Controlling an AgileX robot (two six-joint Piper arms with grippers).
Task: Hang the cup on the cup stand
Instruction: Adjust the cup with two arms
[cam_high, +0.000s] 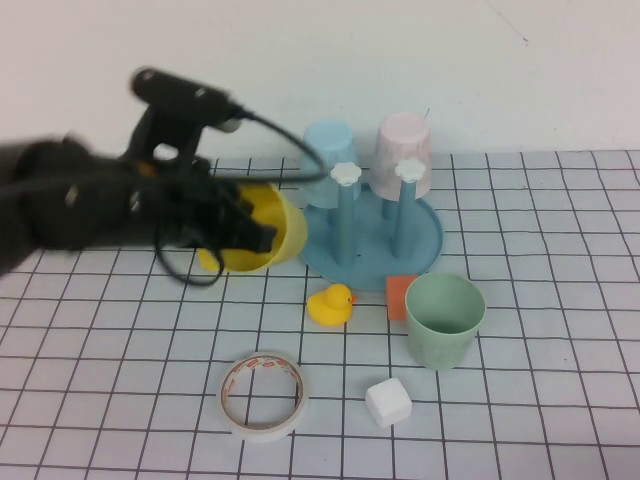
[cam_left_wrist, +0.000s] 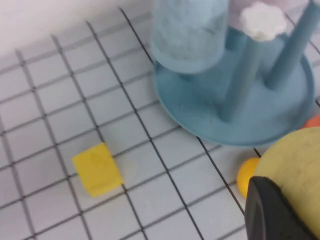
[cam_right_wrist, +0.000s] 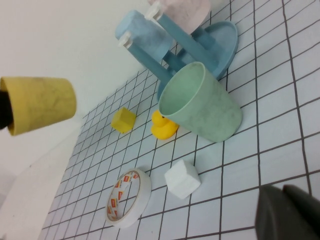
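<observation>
White, grid-lined desk (cam_high: 560, 420) fills my high view, and nearest to me lie a roll of tape (cam_high: 262, 394) and, to its right, a small white cube (cam_high: 388, 402). Just beyond, I see a pale green cup (cam_high: 443, 320) standing upright with its mouth up, an orange block (cam_high: 399, 296) touching its far left side, and a yellow rubber duck (cam_high: 331, 304) a little to the left of them. Farther back, my left end effector (cam_high: 245, 225) is clamped on the cup (cam_high: 262, 229), the yellow tumbler, which it holds tipped on its side above the desk, mouth facing left, just left of the cup stand (cam_high: 425, 245). In the left wrist view a small yellow cube (cam_left_wrist: 97, 169) lies on the desk below, apart from the stand's round blue base. The stand has two free posts at the front, each topped by a white flower cap (cam_high: 345, 173); a light blue cup (cam_high: 326, 160) and a pink cup (cam_high: 404, 152) hang upside down on its rear posts. My right end effector (cam_right_wrist: 287, 212) shows only at the edge of its own wrist view, its fingers together, hanging over the desk near the pale green cup.
</observation>
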